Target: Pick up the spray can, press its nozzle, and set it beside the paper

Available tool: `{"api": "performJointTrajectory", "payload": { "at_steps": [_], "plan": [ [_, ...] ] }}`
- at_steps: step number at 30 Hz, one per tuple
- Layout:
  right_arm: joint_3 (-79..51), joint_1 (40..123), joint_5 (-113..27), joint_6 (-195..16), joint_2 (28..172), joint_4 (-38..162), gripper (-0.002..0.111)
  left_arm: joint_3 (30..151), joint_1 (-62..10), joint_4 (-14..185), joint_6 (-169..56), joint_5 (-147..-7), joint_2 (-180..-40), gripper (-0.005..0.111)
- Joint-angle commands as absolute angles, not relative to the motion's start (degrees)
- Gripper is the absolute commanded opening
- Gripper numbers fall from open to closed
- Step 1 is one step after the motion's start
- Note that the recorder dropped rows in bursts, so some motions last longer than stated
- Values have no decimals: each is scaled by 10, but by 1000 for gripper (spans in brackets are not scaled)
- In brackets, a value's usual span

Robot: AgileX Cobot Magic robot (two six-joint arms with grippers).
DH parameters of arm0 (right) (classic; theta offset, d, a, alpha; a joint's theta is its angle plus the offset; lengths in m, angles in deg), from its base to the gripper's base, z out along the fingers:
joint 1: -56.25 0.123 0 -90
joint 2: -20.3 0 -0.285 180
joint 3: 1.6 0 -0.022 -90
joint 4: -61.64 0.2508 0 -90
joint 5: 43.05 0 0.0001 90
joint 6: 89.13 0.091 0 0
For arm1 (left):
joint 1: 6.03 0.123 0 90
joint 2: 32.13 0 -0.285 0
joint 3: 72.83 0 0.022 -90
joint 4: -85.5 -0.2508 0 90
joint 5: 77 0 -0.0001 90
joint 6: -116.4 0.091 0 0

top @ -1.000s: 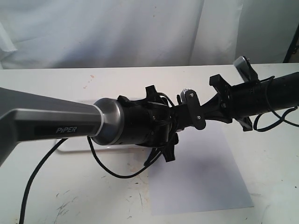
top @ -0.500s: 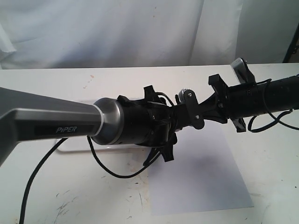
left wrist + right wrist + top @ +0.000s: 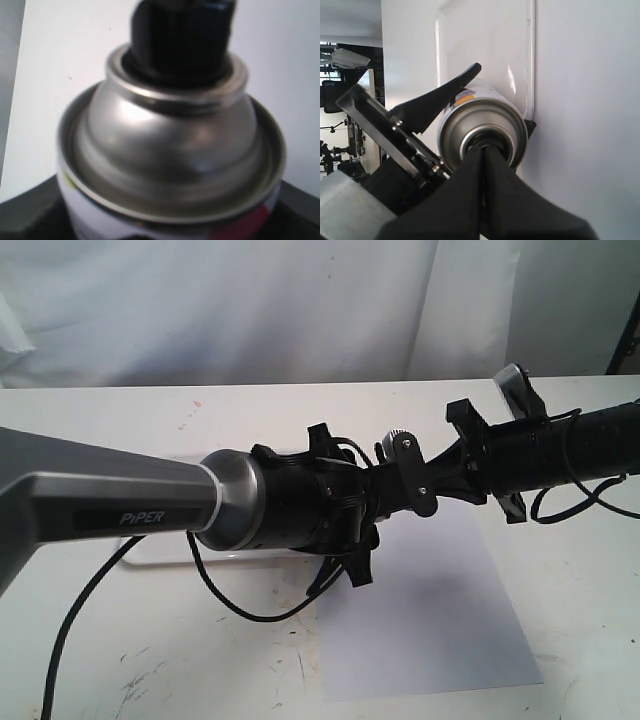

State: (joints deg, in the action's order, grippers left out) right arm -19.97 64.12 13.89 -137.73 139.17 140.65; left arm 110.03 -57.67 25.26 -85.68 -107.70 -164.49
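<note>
My left gripper (image 3: 165, 222) is shut on the spray can (image 3: 170, 150), holding its white dotted body just under the silver dome. The can is lifted and tilted, with its top facing the right arm. The black nozzle (image 3: 182, 40) stands on the dome. My right gripper (image 3: 482, 150) is shut, and its joined fingertips rest against the nozzle at the middle of the spray can (image 3: 482, 130). In the exterior view the left gripper (image 3: 345, 505) and right gripper (image 3: 405, 465) meet above the paper (image 3: 420, 610); the can is hidden between them.
A glossy white tray (image 3: 160, 552) lies on the table under the left arm and shows behind the can as the tray (image 3: 485, 50) in the right wrist view. Black cables hang from both arms. The white table (image 3: 150, 660) is scuffed at the front.
Over the last second the right arm shifted slightly left toward the can, and its cable hangs differently. The left arm and can have not moved.
</note>
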Motion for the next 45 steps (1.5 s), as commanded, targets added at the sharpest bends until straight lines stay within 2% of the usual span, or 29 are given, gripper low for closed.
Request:
{"api": "performJointTrajectory", "payload": {
  "at_steps": [1, 9, 18, 26, 35, 45],
  "plan": [
    [-203, 642, 137, -1384, 1391, 1410, 0, 1106, -580, 243, -858, -1074, -1632, 0],
    [-203, 642, 132, -1386, 1387, 1408, 0, 1106, -580, 243, -858, -1074, -1632, 0],
    [-241, 631, 19, -1384, 1302, 1366, 0, 1106, -580, 273, -858, -1091, -1632, 0],
    [-321, 608, -115, -1428, 1162, 1360, 0, 1106, -580, 316, -859, -1082, -1598, 0],
    [-398, 608, -153, -1456, 988, 1353, 0, 1106, -580, 367, -859, -1055, -1536, 0],
    [-500, 608, -258, -1548, 773, 1353, 0, 1102, -580, 400, -860, -1032, -1475, 0]
  ]
}}
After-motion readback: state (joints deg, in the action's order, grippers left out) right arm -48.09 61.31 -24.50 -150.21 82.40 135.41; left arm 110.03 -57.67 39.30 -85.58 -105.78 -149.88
